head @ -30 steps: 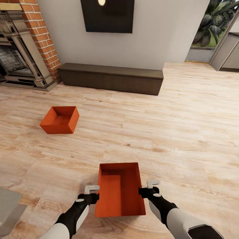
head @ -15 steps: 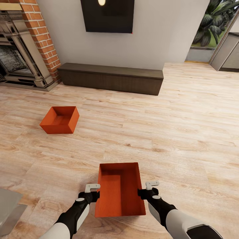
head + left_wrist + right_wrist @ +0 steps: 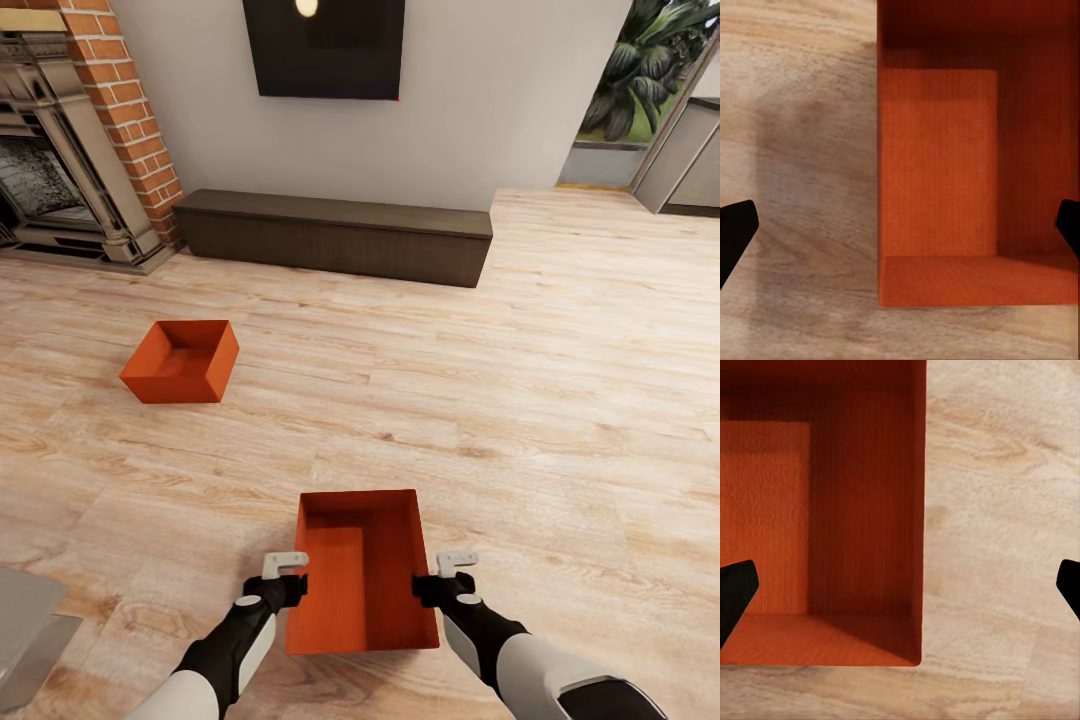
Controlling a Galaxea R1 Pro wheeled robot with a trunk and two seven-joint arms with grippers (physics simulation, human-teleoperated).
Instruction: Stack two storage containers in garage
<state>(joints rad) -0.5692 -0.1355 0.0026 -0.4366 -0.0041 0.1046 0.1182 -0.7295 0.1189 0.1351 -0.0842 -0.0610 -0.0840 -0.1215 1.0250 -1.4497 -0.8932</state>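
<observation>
Left hand (image 3: 285, 572) and right hand (image 3: 446, 570), both spread, straddle the near storage container's (image 3: 362, 575) long walls, its length running away from them.

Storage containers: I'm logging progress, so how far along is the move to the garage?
Nothing is done: both bins sit on the living room's wood floor. In hand: the open left gripper and right gripper straddle the near container walls, not yet gripping. Left: the far container, carrying both, stacking.
</observation>
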